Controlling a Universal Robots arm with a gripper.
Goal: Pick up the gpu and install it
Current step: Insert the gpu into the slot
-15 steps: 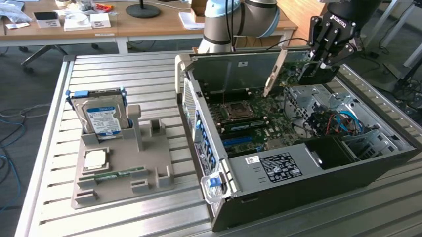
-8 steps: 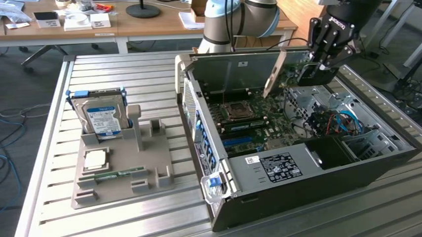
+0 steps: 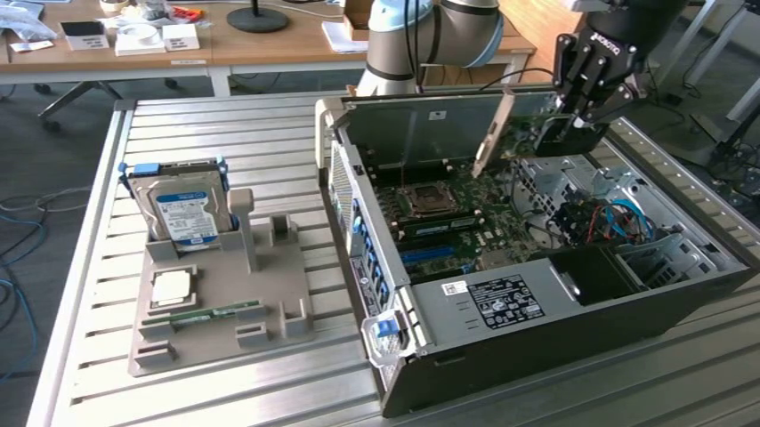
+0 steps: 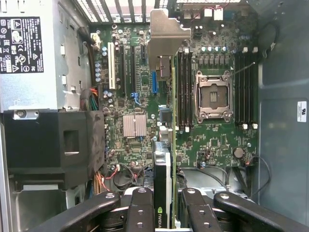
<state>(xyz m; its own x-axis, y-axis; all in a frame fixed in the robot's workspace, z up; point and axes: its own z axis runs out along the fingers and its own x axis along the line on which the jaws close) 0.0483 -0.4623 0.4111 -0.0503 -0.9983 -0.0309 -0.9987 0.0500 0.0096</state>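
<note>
GPU [image 3: 522, 133] [image 4: 162, 169] sits clamped in my claw [image 3: 582, 116] [image 4: 164, 193]: my fingers [image 4: 140, 203] press on both flat faces of the card, so it hangs on edge beneath me. I hold it up inside the open computer case [image 3: 665, 302], near the level of the case's upper rim and above the motherboard [image 3: 499, 231] [image 4: 212, 140], not seated in any slot. Its silver bracket [image 3: 490, 133] [image 4: 166, 34] is the end farthest from my grip, pointing toward the case's rear wall. In the wrist view the card lines up between the black expansion slots [image 4: 130, 67] and the memory slots [image 4: 183, 92] beside the processor socket [image 4: 212, 94]. On the exterior view's left, well apart from the case, a hard drive [image 3: 184, 213] stands in a grey holder [image 3: 226, 334] on the slatted table [image 3: 238, 142], with a memory stick [image 3: 208, 314] standing on edge in that holder.
</note>
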